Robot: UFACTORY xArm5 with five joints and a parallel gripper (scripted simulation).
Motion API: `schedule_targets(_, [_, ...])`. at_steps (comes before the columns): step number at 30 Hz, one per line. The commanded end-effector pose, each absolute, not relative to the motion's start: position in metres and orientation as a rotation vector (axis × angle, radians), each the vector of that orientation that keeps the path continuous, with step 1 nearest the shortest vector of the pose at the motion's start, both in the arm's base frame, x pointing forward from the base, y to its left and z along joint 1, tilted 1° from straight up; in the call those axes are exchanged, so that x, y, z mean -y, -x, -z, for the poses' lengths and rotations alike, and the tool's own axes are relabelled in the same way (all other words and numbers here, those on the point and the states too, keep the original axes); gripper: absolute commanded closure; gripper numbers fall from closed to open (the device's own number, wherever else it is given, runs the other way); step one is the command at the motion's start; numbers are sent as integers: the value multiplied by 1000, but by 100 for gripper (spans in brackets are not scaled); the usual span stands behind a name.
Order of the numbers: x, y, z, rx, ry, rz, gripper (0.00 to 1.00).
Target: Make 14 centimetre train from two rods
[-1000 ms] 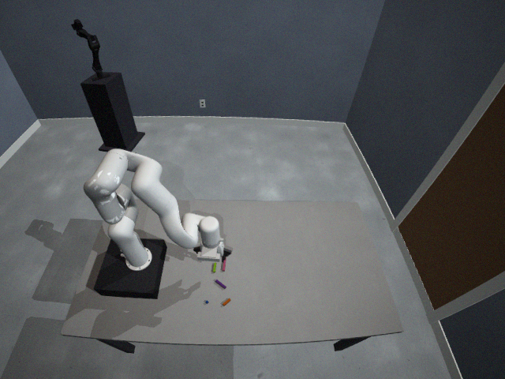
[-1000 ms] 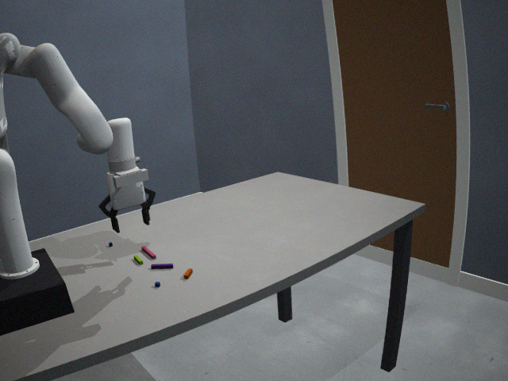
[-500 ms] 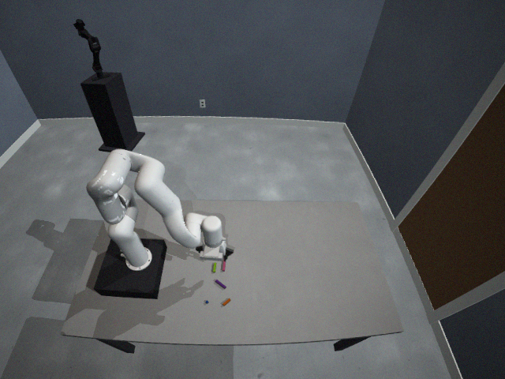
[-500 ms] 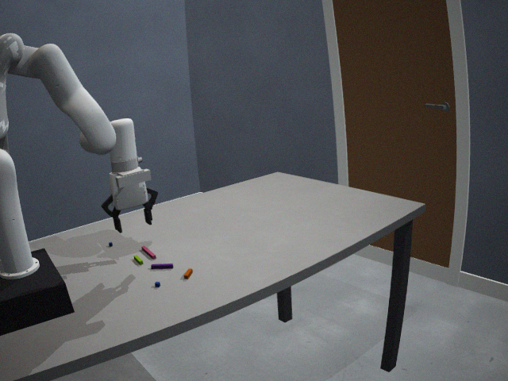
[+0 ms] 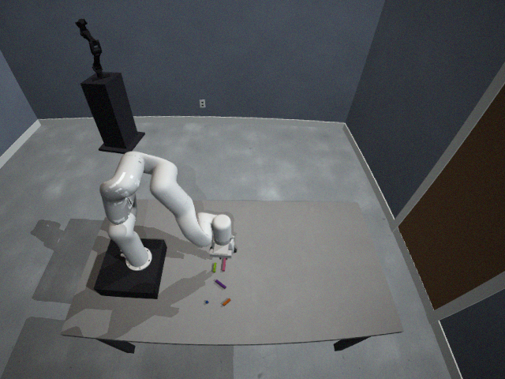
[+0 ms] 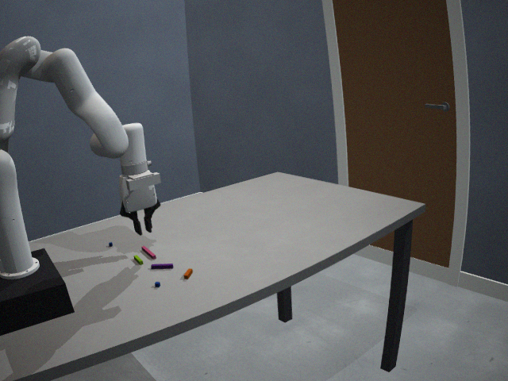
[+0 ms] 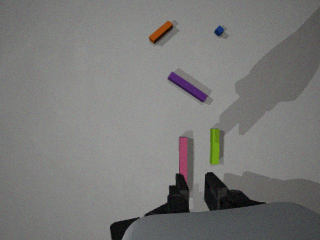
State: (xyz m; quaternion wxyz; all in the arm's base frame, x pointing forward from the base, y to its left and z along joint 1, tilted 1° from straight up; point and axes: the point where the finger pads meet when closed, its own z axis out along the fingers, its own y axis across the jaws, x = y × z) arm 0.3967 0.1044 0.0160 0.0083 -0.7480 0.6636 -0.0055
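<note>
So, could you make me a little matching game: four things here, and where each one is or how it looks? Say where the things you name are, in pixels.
1. lime rod [image 5: 214, 267] [image 6: 138, 259] [image 7: 215, 146]
2. purple rod [image 5: 220, 283] [image 6: 162, 266] [image 7: 187, 87]
3. gripper [image 5: 222, 258] [image 6: 143, 232] [image 7: 193, 186]
4. door [image 5: 469, 204] [image 6: 394, 123]

A. brown, beyond the table [image 5: 305, 264] [image 6: 254, 229]
B. above the table, fingers apart
C. beside the pink rod [image 5: 223, 264] [image 6: 148, 252] [image 7: 183, 156]
D. between the lime and orange [image 5: 226, 302] [image 6: 188, 273] [image 7: 161, 32] rods

Pairs: 1-C, 2-D, 3-B, 4-A

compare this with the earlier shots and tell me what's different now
The gripper has narrowed: its fingers stood wide apart before and are now much closer together, though still open with nothing between them. The pink, lime, purple, orange and two blue rods look unmoved.
</note>
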Motion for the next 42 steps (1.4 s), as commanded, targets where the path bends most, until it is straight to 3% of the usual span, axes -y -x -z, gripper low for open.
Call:
schedule_targets(1, [-105, -398, -17, -2072, 2336, 20, 76])
schedule_targets(42, [-105, -398, -9, -2072, 2336, 20, 76])
